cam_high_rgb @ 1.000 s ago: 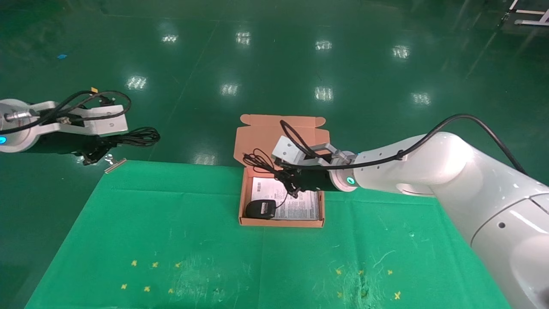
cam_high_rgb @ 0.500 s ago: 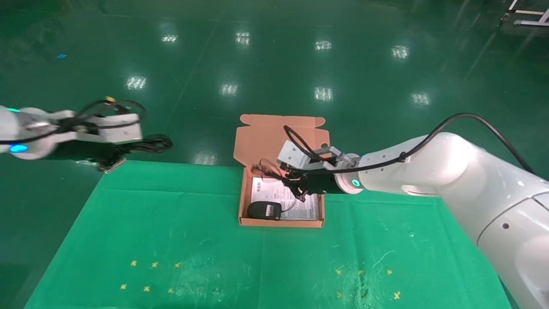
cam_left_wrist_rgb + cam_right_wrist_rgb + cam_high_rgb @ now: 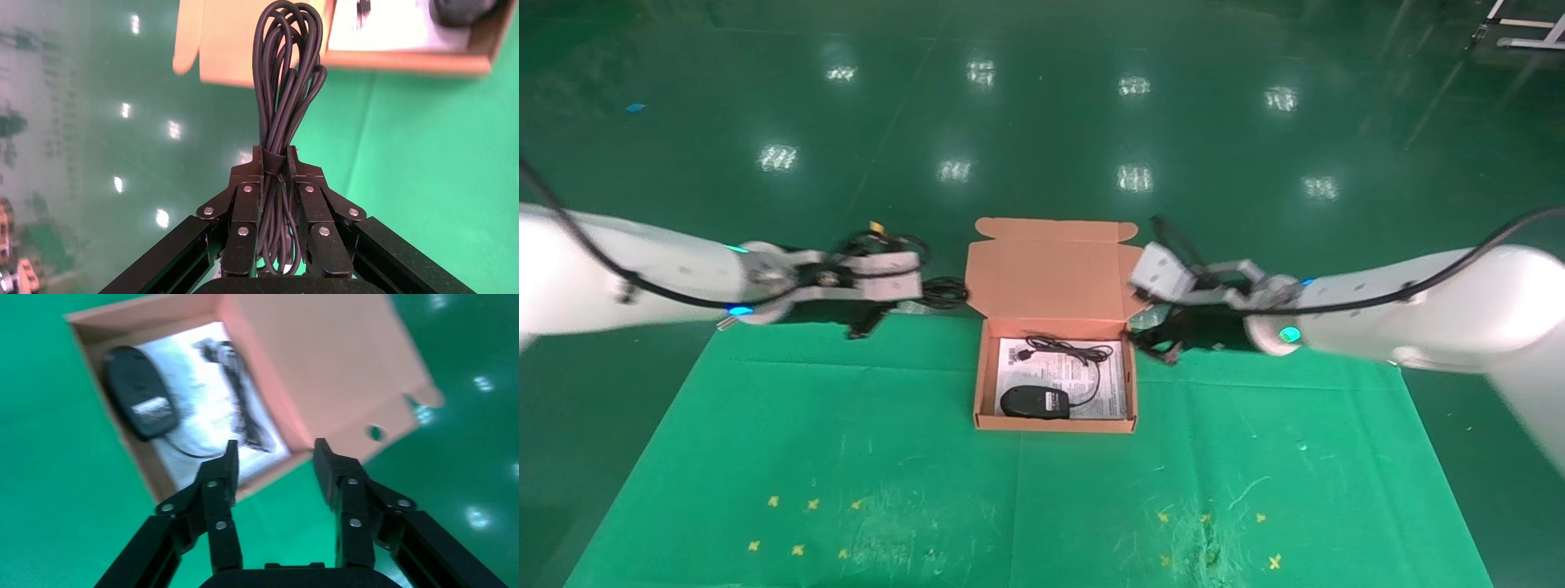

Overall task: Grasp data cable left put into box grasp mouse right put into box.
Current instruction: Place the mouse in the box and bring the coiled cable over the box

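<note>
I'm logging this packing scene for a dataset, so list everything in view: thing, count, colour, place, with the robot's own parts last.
box: one, salmon-orange, open on the far middle of the cloth, flap lid raised behind it.
mouse: one, black, inside the box at its near left, its cord lying over the sheet.
printed sheet: one, white, on the box floor.
data cable: one, black, bundled loops in the left pincer, in the air left of the box.
cloth: one, green, covering the table.
yellow marks: several, near edge of the cloth.
floor: dark green, glossy, beyond the table.
left pincer: one, black, shut on the data cable.
right pincer: one, black, open and empty, right of the box.
</note>
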Controlling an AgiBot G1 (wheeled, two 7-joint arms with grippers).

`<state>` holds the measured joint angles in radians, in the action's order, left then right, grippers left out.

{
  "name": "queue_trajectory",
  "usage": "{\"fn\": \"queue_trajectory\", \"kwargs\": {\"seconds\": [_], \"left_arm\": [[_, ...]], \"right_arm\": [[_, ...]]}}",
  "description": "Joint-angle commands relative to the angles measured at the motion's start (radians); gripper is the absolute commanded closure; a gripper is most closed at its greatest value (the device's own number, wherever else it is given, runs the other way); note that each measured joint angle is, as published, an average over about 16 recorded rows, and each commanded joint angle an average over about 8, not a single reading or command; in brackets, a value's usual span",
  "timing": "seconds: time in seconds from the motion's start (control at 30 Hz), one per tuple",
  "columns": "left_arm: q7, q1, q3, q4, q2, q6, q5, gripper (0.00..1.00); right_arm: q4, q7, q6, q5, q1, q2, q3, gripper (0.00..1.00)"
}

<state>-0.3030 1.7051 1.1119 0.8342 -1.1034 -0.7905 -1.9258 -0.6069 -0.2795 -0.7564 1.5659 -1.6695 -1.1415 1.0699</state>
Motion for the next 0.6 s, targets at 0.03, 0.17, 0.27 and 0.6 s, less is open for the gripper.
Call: {"fn": "queue_trajectory", "kwargs": {"seconds": [0.03, 0.17, 0.27, 0.6], "left_arm": [[0.053, -0.017, -0.003, -0.054, -0.042, 0.045, 0.024, 1.00], [0.167, -0.029, -0.015, -0.181, -0.136, 0.116, 0.068, 1.00], [0.247, -0.035, -0.026, -0.269, -0.197, 0.155, 0.103, 1.00], [0.454, -0.075, -0.040, -0.348, -0.262, 0.182, 0.267, 1.00]], "right_arm": [[-0.013, -0.005, 0.004, 0.001, -0.009, 0.029, -0.005, 0.00], [-0.044, -0.009, 0.007, 0.016, -0.019, 0.078, -0.005, 0.00], [-0.068, -0.014, 0.006, 0.028, -0.023, 0.113, -0.002, 0.00], [-0.169, -0.031, 0.010, 0.032, -0.026, 0.222, -0.015, 0.00]]}}
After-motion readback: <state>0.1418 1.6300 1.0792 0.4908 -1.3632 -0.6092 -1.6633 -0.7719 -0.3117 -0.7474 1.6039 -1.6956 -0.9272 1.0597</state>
